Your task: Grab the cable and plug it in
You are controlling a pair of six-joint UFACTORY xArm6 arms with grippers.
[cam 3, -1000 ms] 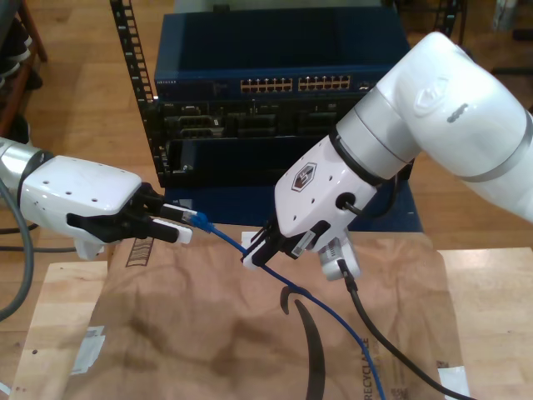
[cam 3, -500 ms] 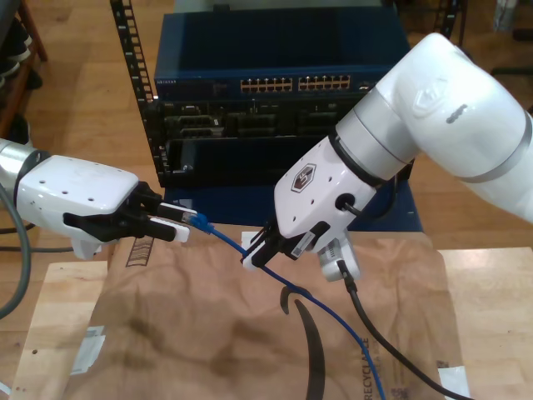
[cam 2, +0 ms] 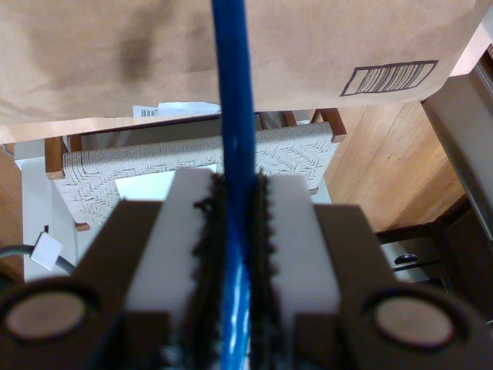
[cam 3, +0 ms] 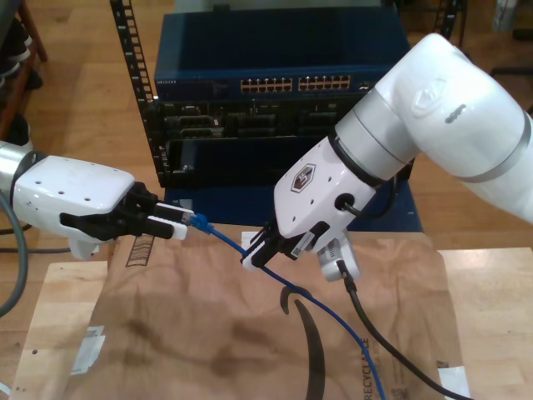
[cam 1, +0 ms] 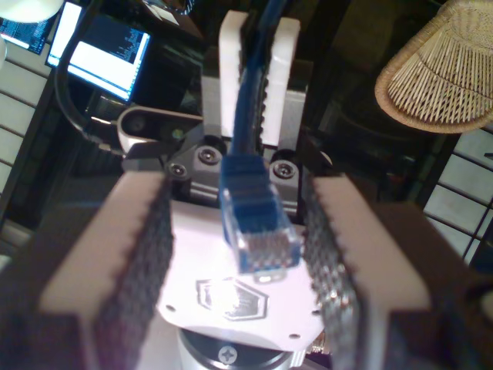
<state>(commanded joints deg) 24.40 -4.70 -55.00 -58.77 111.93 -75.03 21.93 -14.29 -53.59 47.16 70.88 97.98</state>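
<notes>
The cable (cam 3: 226,242) is thin and bright blue and runs from its plug (cam 3: 200,221) down across the brown paper. My second gripper (cam 3: 256,258), on the big white arm at the exterior view's right, is shut on the cable a short way behind the plug; its pads (cam 2: 269,231) pinch the blue cable (cam 2: 233,116). My first gripper (cam 3: 179,223) comes in from the exterior view's left and stands open. In the first wrist view the clear-tipped plug (cam 1: 258,239) hangs between its dark ribbed pads (cam 1: 146,254), touching neither, with my second gripper (cam 1: 258,62) beyond.
A blue rack unit (cam 3: 275,42) with a row of network ports (cam 3: 296,84) stands behind the arms. Brown paper (cam 3: 191,333) covers the wooden table (cam 3: 491,308). A black arm cable (cam 3: 375,337) trails over the paper at the exterior view's right.
My first gripper has shifted slightly toward the exterior view's left and a little up. My second gripper and the cable have held still.
</notes>
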